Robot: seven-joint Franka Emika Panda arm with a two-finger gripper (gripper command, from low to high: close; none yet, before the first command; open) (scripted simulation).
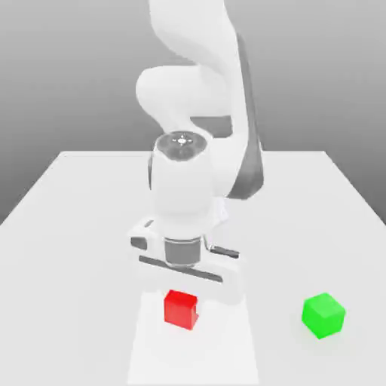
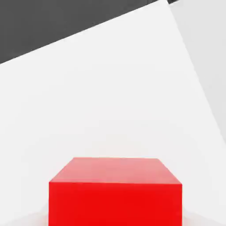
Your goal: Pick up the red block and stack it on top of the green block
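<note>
Exterior view first: from where I stand I count two cubes and one white arm (image 1: 197, 113) on a plain white desk (image 1: 68, 226). One red block (image 1: 182, 309) sits toward the near edge of the desk, and one green block (image 1: 323, 314) rests well apart from it, off to the exterior view's right; neither is stacked on the other, and both lie flat on the desk. Nothing here serves as a container, so the green cube lies loose on the bare surface. The arm is bent low over the red block, its hand right above and behind the cube, so the fingers (image 1: 184, 290) are masked by the hand's body and the cube; I cannot tell whether they grip the red block. Seen from the hand view, the red block (image 2: 115, 194) looms very close, its top face and one side showing, with the white desk (image 2: 110, 97) stretching beyond it.
</note>
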